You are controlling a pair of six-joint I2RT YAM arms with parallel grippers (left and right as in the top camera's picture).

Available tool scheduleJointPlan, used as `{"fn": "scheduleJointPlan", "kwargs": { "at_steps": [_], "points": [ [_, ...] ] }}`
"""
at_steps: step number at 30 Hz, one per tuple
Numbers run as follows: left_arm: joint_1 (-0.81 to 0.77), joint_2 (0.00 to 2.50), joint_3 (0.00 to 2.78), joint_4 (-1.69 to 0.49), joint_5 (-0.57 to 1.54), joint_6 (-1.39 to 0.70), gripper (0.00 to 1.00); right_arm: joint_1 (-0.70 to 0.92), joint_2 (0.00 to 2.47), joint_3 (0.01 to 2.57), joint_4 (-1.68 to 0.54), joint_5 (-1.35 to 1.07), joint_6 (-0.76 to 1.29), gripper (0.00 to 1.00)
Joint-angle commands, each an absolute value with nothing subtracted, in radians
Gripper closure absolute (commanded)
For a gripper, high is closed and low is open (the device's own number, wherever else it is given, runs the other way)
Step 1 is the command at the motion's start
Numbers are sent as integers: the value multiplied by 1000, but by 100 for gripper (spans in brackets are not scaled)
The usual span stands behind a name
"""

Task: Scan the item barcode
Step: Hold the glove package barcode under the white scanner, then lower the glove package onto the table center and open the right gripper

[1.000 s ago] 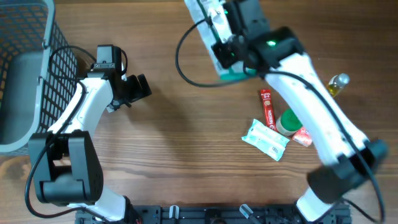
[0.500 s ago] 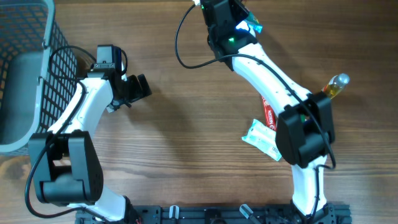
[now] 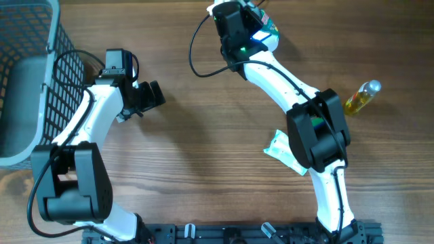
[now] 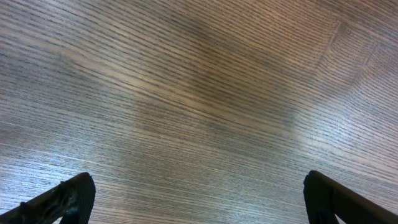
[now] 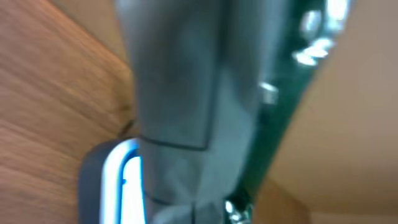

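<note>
Counter: wood, fine straight grain, matt with a soft sheen. Basket: grey mesh, matt. Bottle: clear, glossy; cap looks metallic. Sachet: white film, crinkled. Green packet: glossy film. Left fingers: black, matt, plastic-looking.

White arms, black cables

The white-and-black left arm is folded at the elbow, its black two-finger left gripper spread wide and facing right, while the white-and-black right arm reaches far forward, its black two-finger right gripper clamped tight.
</note>
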State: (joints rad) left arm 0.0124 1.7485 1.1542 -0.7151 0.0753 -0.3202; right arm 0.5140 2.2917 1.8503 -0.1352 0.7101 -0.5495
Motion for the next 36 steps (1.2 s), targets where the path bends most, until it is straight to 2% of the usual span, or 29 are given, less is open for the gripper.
{"fn": "scheduleJointPlan", "kwargs": {
  "at_steps": [1,5,13,18,22,25,29,31,36],
  "points": [
    [17,1744,1163,-715,66,-322,0,527,2308,1857,-179,591,-297,96],
    [17,1744,1163,-715,66,-322,0,523,2308,1857,-202,522,-123,96],
    [17,1744,1163,-715,66,-322,0,475,2296,1857,-177,557,-104,96],
    [17,1744,1163,-715,66,-322,0,442,2156,1857,-220,525,-100,96],
    [17,1744,1163,-715,66,-322,0,442,2005,1857,-434,433,10,96],
    [17,1744,1163,-715,66,-322,0,433,1905,1857,-791,151,161,96],
    [17,1744,1163,-715,66,-322,0,432,1917,1831,-1100,-251,160,96],
    [17,1744,1163,-715,66,-322,0,435,1924,1770,-1124,-336,160,96],
    [17,1744,1163,-715,66,-322,0,430,1924,1547,-1024,-292,215,95]
  ]
}}
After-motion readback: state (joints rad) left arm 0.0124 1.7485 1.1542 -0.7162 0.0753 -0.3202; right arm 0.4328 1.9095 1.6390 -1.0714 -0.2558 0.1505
